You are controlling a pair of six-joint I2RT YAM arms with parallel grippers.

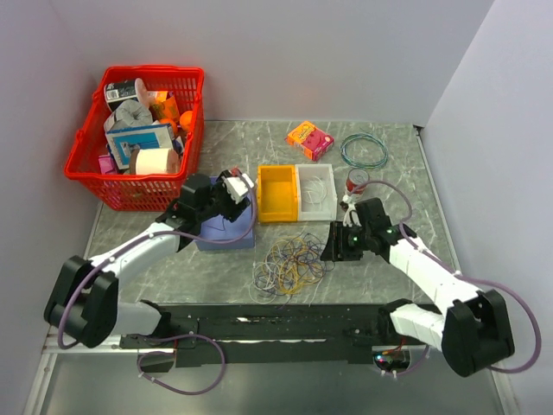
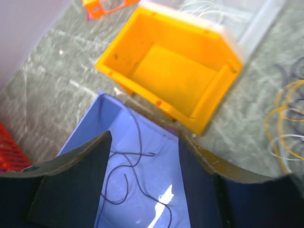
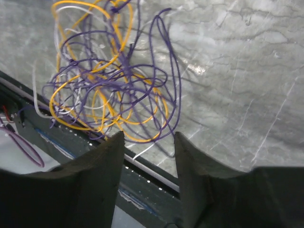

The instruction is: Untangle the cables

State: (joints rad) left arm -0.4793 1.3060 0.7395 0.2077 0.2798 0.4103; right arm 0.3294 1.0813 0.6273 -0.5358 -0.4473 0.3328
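Landmark: the yellow bin, open-topped, sits mid-bench; every place below is given from it.
Bench: grey marbled bench that carries everything.
Cables: a tangle of cables, thin dark-purple, yellow-orange and white loops crossing one another, lies flat on the bench on the near side of the yellow bin and apart from it.
Blue bin: a lavender-blue bin stands just off the yellow bin's left near corner.
Purple strands: several purple strands lie curled on the blue bin's floor.
Clear bin: a clear bin touches the yellow bin's right side; thin white strands lie in it.
Left pincer: the left pincer hangs over the blue bin, left of the yellow bin, fingers spread wide with nothing gripped between them.
Right pincer: the right pincer is to the right and nearer than the yellow bin, at the right edge of the cables, fingers apart and holding nothing; the closest loops lie just past its fingertips.
Red basket: a red basket full of assorted items stands far left of the yellow bin, toward the back.
Orange box: a small orange-and-pink box lies behind the yellow bin.
Teal coil: a teal coil of wire lies behind and to the right of the yellow bin.
Writing: print on the orange box and the basket items is too small to read.
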